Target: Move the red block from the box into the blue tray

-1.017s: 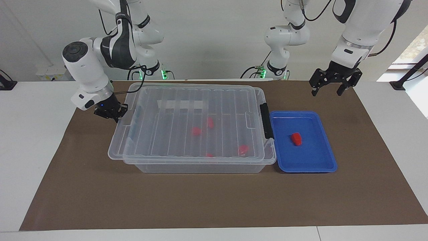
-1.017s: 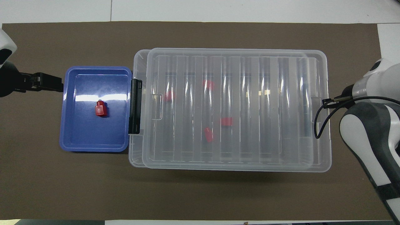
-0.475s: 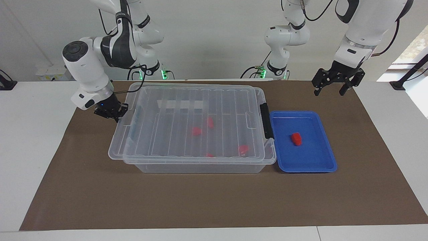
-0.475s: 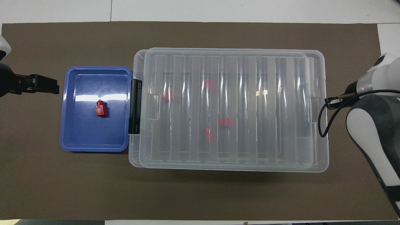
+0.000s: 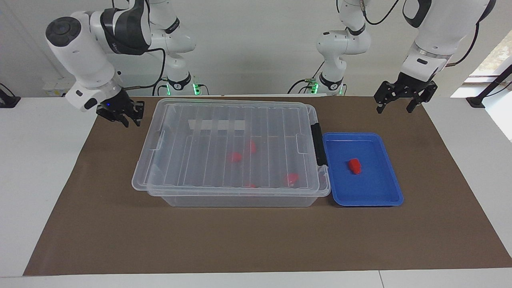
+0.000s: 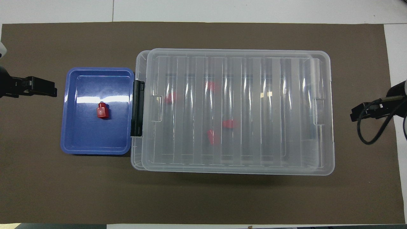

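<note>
A red block (image 5: 354, 166) (image 6: 102, 111) lies in the blue tray (image 5: 374, 188) (image 6: 95, 140), which stands against the box's latch end. The clear box (image 5: 224, 140) (image 6: 241, 111) has its ribbed lid lying on it. Several more red blocks (image 5: 235, 157) (image 6: 229, 124) show through the lid. My right gripper (image 5: 133, 119) (image 6: 357, 113) is open and empty, up in the air off the box's end toward the right arm's side. My left gripper (image 5: 394, 108) (image 6: 47, 89) is open and empty, raised over the mat beside the tray.
A black latch clip (image 5: 318, 144) (image 6: 137, 108) sits on the box's end next to the tray. A brown mat (image 5: 256, 240) covers the table under everything.
My right gripper has let go of the lid's end and risen away from the box. The lid has settled flat on the box. My left gripper drifted slightly away from the tray.
</note>
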You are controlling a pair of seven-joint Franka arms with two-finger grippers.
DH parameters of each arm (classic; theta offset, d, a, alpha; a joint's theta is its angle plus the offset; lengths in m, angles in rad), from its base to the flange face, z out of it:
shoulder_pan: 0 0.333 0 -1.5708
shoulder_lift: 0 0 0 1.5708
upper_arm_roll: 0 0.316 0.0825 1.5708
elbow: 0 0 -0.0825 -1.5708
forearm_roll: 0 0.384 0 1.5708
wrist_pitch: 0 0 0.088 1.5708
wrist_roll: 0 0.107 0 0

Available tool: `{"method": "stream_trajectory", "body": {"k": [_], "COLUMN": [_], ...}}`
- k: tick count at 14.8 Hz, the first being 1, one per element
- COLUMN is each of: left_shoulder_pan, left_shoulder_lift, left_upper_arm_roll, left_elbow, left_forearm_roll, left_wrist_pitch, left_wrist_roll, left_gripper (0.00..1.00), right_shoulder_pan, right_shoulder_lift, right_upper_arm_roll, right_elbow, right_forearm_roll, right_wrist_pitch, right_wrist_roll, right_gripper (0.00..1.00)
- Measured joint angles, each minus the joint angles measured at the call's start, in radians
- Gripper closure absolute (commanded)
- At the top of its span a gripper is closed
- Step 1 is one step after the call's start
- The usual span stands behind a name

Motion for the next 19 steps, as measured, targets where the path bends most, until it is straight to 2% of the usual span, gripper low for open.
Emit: {"method": "stream_trajectory", "body": {"k": [3,9,19], "left_shoulder_pan": [0.0,0.0,0.0], "left_shoulder_lift": [0.0,0.0,0.0], "left_upper_arm_roll": [0.0,0.0,0.0], "left_elbow": [0.0,0.0,0.0], "left_forearm_roll": [0.0,0.0,0.0], "left_wrist_pitch": [-0.002,-0.003,-0.003], "left_wrist_roll": [0.0,0.0,0.0], "left_gripper": [0.0,0.0,0.0], "right_shoulder_pan": [-0.001,-0.002,-0.008], "right_shoulder_lift": [-0.02,-0.008,-0.004], "right_upper_arm_roll": [-0.001,0.002,0.002], "right_elbow": [0.0,0.0,0.016], "right_forearm_roll": [-0.005,-0.012,-0.013], "right_wrist_pitch": [-0.006,0.005,0.006], "right_wrist_roll": [0.019,0.107,0.111], "right_gripper": [0.0,0.0,0.0]}}
